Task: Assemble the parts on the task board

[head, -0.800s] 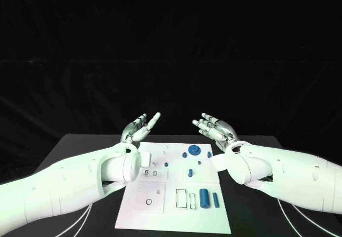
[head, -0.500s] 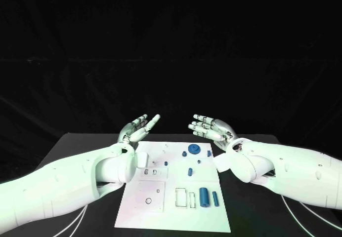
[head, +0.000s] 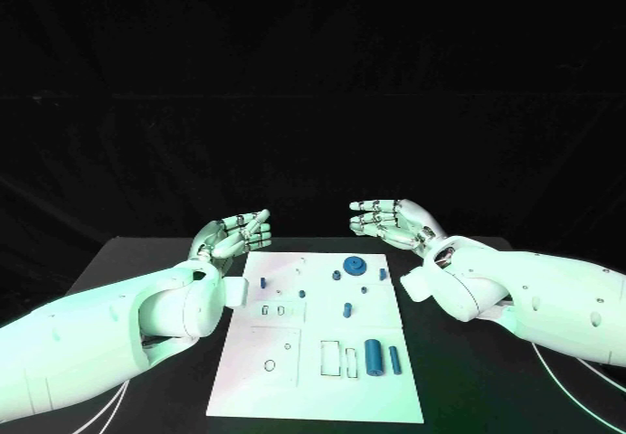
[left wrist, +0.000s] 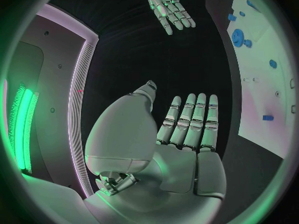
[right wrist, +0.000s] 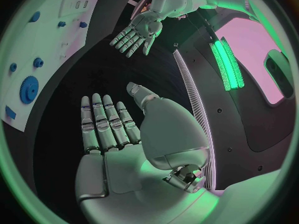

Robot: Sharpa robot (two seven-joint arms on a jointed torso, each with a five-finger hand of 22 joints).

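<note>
The white task board (head: 289, 348) lies flat in the middle of the black table. On it I see a blue gear (head: 354, 265), a thick blue cylinder (head: 374, 358), a thin blue rod (head: 394, 359) and several small blue pieces such as one peg (head: 348, 312). My left hand (head: 235, 234) hovers off the board's far left corner, fingers apart, holding nothing. My right hand (head: 389, 220) hovers beyond the far right corner, also empty. The left wrist view shows my left hand (left wrist: 184, 127) flat, with the right hand (left wrist: 167, 6) across from it and the board (left wrist: 264, 92) beside. The right wrist view shows my right hand (right wrist: 115, 129), the left hand (right wrist: 136, 34) and the gear (right wrist: 28, 90).
Bare black table (head: 144, 271) runs along both sides of the board. Rectangular slots (head: 331, 360) and a small round hole (head: 270, 366) mark the board's near half.
My left hand has moved slightly to the left, its fingers now pointing sideways. My right hand has risen slightly and turned its fingers inward. The parts lie as before.
</note>
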